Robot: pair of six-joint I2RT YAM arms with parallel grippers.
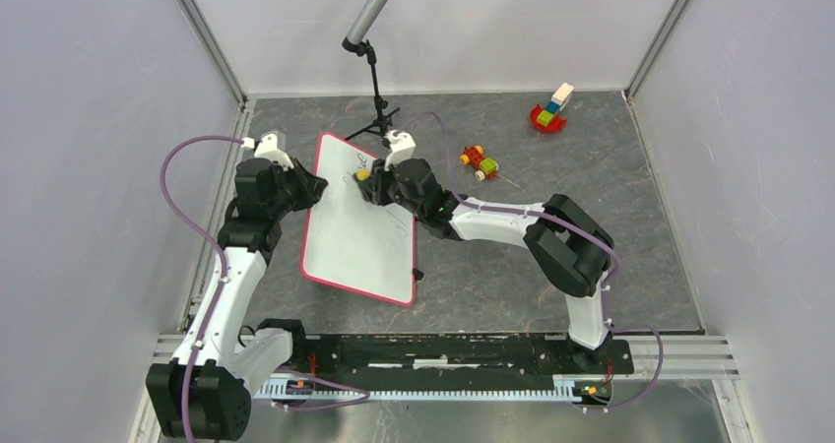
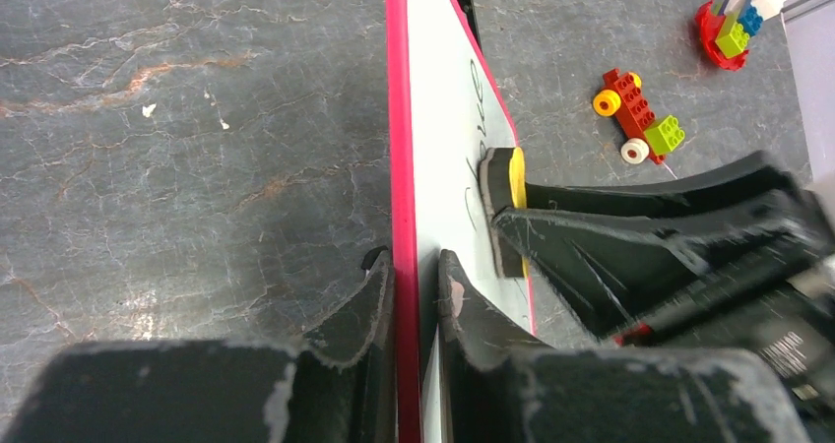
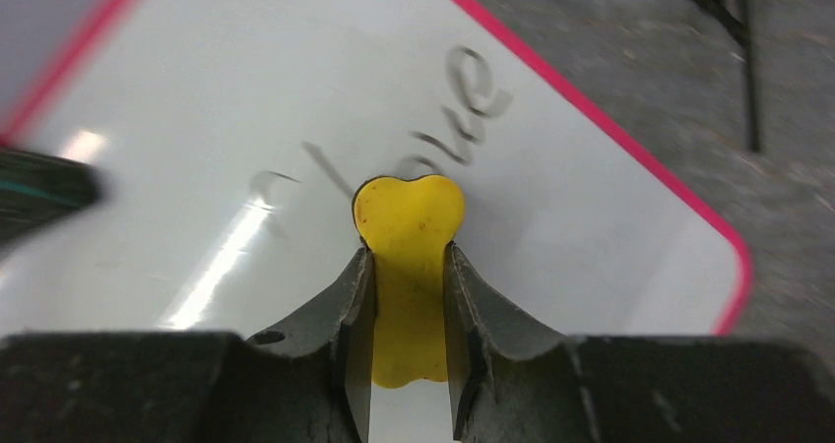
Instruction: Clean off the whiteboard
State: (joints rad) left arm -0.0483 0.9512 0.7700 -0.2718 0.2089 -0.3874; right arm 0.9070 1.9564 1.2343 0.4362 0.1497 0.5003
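Just ahead of right claw (image 3: pixel 406 261), closed tight on yellow eraser (image 3: pixel 409 212): unerased handwriting (image 3: pixel 478 84). Mid-wipe. Left claw (image 2: pixel 414 266) pinches whiteboard (image 2: pixel 443 118) rim. Next: sweep forward, pressing down.

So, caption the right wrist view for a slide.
Right end effector holds a yellow eraser against handwriting on the whiteboard.
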